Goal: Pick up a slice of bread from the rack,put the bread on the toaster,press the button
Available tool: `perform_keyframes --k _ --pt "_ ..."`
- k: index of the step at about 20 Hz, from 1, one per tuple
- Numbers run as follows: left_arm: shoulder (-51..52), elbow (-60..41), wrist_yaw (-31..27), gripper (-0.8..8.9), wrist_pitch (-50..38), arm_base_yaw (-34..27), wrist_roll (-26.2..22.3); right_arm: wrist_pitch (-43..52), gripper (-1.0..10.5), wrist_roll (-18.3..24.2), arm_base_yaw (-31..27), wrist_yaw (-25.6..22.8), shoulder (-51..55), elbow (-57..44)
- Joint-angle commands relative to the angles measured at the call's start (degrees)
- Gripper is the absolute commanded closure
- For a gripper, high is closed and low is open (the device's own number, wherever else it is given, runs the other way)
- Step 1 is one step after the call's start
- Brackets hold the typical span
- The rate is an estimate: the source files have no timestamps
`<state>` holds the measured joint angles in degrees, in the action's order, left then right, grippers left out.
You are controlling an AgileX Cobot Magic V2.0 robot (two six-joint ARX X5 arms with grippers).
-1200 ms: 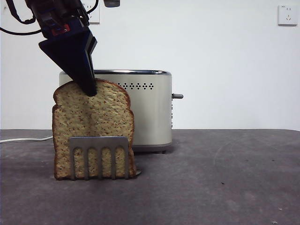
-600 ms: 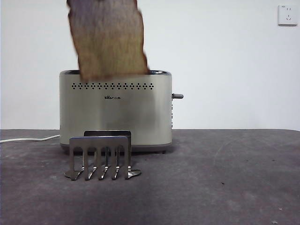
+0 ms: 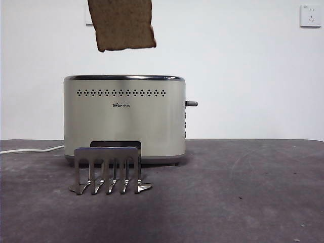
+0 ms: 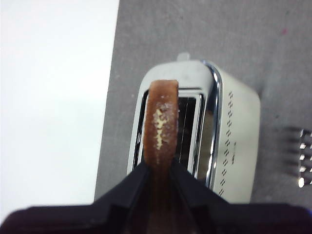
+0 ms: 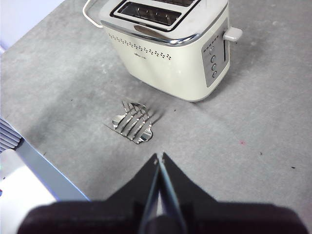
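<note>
Front view: the bread (image 3: 122, 24) hangs above the toaster (image 3: 124, 119), clear of its rim; the rack (image 3: 108, 169) stands empty.

Left wrist view: the left gripper (image 4: 158, 170) pinches the bread's edge over a slot. Light, crumbly, so a gentle edge grip suits; both slots look empty.

Right wrist view: the right gripper (image 5: 159, 161) waits, jaws pressed together.

The left arm's black two-jawed gripper (image 4: 158, 173) is raised high, its jaws clamped on either face of the brown wholegrain slice of bread (image 4: 161, 124), which hangs edge-on from them. The right arm's black gripper (image 5: 159, 158) waits aloft with jaws pressed together, holding nothing
</note>
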<state>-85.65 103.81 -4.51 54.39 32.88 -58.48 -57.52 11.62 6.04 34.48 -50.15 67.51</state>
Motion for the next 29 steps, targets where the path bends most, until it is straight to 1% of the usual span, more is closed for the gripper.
perform_keyframes --k 1,3,5,8,11,13,18,20,21,22,24,25,26,28,29 --pt "-2.1 -0.2 0.2 8.22 -0.7 -1.4 -3.3 0.0 9.6 0.4 0.2 0.1 0.0 0.0" --pt "-4.0 -0.2 0.7 8.22 -0.8 -2.8 -3.3 0.0 9.6 0.5 0.2 0.1 -0.1 0.0" --pt "-5.7 -0.2 3.3 8.22 -0.7 -3.8 -3.2 0.0 9.6 0.4 0.2 0.1 -0.1 0.0" --pt "-7.1 -0.2 5.0 8.22 -0.6 -4.1 -3.2 0.0 9.6 0.5 0.2 0.1 -0.1 0.0" --pt "-8.3 -0.2 5.4 8.22 -0.3 -4.3 -3.3 0.0 9.6 0.5 0.2 0.0 -0.2 0.0" --pt "-9.2 -0.2 7.9 8.22 0.3 -5.3 -3.3 0.0 9.6 0.5 0.2 0.1 -0.4 0.0" --pt "-12.9 -0.2 8.1 8.22 0.0 -7.4 -3.0 0.0 9.6 0.5 0.2 0.0 -0.9 0.0" --pt "-14.6 -0.2 8.1 8.14 -1.3 -8.0 -2.0 0.0 9.6 0.5 0.2 0.0 -1.4 0.0" --pt "-15.3 -0.2 8.1 8.12 -2.4 -8.3 -0.6 0.0 9.6 0.5 0.2 0.0 -1.7 0.0" --pt "-15.7 -0.2 8.1 7.89 -3.3 -8.6 0.7 0.0 9.6 0.5 0.2 -0.1 -1.9 0.0" --pt "-16.0 -0.2 8.1 5.99 -5.3 -9.0 2.5 0.4 9.6 0.5 0.2 -0.1 -2.7 0.0" --pt "-16.0 -0.2 7.9 5.27 -6.6 -9.0 3.3 0.8 9.6 0.5 0.2 -0.1 -3.2 0.0" --pt "-16.0 -0.2 7.9 4.95 -7.5 -9.0 3.5 1.4 9.6 0.5 0.2 0.0 -3.8 0.0" --pt "-16.0 -0.2 7.9 4.95 -7.5 -9.0 3.9 3.3 9.6 0.5 0.2 0.0 -5.0 0.0" --pt "-16.0 -0.2 8.0 4.95 -7.7 -9.0 4.9 4.0 9.6 0.4 0.2 0.0 -5.5 0.0"
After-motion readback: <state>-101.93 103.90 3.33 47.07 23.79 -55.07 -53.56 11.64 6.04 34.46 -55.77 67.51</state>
